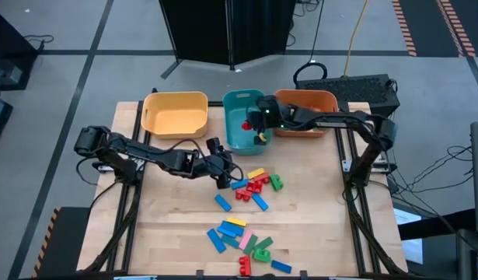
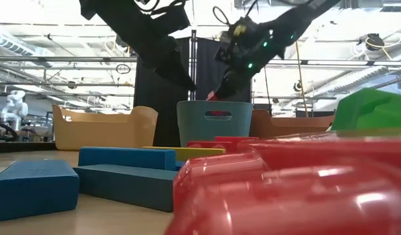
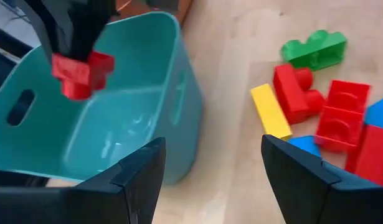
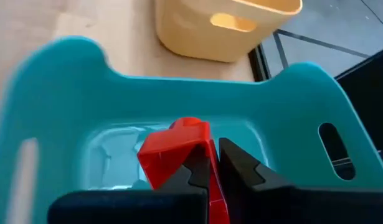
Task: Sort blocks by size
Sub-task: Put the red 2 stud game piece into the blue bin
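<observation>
Right gripper (image 4: 210,171) jaws pinch a red block (image 4: 175,149) over the teal bin (image 4: 66,81); left gripper (image 3: 207,171) jaws spread

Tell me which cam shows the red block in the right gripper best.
Left wrist view: the red block hangs whole over the teal bin. Right wrist view has it half behind the fingers; high view a speck; low view only a sliver.
</observation>
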Controlling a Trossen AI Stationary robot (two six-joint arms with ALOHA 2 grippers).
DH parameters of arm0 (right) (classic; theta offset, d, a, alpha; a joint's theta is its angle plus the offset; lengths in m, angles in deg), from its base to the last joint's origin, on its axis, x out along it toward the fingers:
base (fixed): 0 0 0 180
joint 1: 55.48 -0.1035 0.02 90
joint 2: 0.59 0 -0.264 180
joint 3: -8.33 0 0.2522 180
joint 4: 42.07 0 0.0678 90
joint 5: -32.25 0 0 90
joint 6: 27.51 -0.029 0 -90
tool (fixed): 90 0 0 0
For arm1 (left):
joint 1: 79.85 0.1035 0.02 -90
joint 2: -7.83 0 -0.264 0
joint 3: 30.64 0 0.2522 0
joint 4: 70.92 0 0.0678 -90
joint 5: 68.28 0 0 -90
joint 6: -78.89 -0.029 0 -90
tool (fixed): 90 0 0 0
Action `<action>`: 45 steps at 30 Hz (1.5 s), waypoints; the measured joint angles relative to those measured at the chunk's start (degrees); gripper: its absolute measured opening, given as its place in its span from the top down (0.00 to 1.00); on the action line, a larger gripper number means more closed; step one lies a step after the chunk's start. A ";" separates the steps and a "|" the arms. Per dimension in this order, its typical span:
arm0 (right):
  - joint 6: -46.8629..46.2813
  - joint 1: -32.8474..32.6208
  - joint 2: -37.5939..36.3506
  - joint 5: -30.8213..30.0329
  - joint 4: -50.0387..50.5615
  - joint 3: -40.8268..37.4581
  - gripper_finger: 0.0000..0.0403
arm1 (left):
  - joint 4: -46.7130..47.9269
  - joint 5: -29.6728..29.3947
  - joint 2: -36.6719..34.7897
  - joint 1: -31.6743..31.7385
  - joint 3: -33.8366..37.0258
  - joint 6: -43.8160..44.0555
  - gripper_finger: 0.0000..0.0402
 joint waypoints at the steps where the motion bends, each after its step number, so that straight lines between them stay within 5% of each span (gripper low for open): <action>1: -0.12 0.32 1.07 0.05 -1.02 0.12 0.98 | 0.05 -0.58 0.00 0.10 0.00 0.01 0.36; 22: -6.13 4.89 18.07 3.10 4.37 14.60 0.91 | 0.06 -0.33 -2.44 4.82 6.11 2.04 0.40; 34: -11.33 6.37 17.39 4.02 4.39 14.62 0.72 | -4.79 0.78 -10.55 4.77 12.71 3.39 0.40; 45: -10.29 4.50 7.04 3.91 11.10 14.62 0.63 | -6.52 13.16 -11.26 4.36 14.50 1.98 0.40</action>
